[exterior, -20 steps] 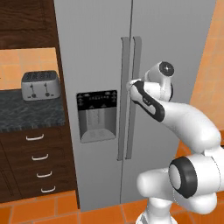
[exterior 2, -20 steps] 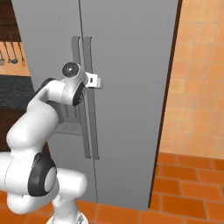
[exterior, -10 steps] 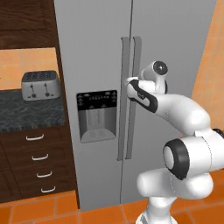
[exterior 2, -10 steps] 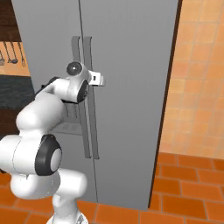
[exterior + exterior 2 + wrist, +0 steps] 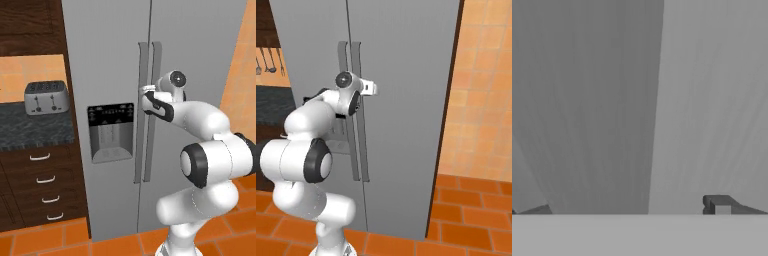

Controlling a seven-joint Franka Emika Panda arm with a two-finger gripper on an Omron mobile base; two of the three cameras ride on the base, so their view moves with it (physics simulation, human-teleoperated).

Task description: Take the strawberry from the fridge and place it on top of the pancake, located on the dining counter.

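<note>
in the left base view a toaster (image 5: 47, 97) stands at far left on a dark speckled desk (image 5: 30, 131), with wooden drawers (image 5: 42, 192) below it and a dark cupboard above. just right of that rises the fridge (image 5: 110, 60), both doors closed, its black dispenser panel (image 5: 111, 132) set in the left door. the two long handles (image 5: 148, 110) run side by side down the middle seam. the hand (image 5: 146, 91) sits right at these handles, about level with the top of the dispenser, at the end of the white arm that bends in from the lower right. an orange tiled wall and an orange tiled floor (image 5: 115, 244) frame the fridge.

in the right base view hanging utensils (image 5: 270, 62) show at far left, then the arm, then the hand (image 5: 374, 89) up against the right door beside the handles (image 5: 352, 115).

in the hand view the grey door (image 5: 587, 100) is very close, a handle's edge running top to bottom, and two dark fingertips (image 5: 719, 204) stand well apart at the bottom edge. the hand is spread wide and grips nothing. the fridge is shut, so the strawberry cannot be seen.
</note>
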